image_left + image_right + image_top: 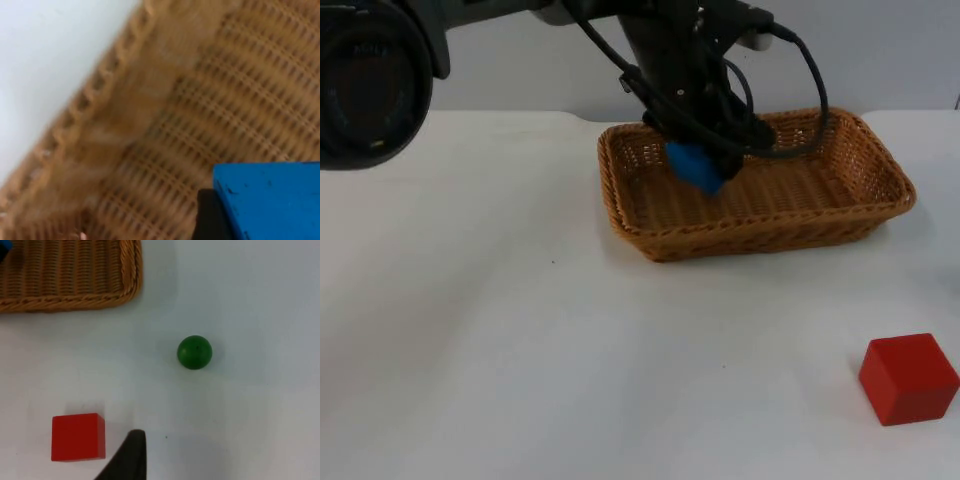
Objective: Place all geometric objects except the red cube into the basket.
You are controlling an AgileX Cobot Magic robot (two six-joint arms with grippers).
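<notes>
We are seeing the left gripper (712,170) hanging over the left half of the wicker basket (840,225), its fingers clamping a blue block (695,166) above the woven floor; the left wrist view is showing that block (270,200) against the weave. The red cube (908,378) is sitting on the white table (520,330), at about 5 o'clock from the basket. In the right wrist view, a green ball (194,352) is lying on the table, well apart from the basket, with the red cube at about 8 o'clock from it. We cannot tell the right gripper's state.

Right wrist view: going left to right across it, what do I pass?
Red cube → green ball. The basket spans the cube's stretch farther off, so I leave it unranked.
</notes>
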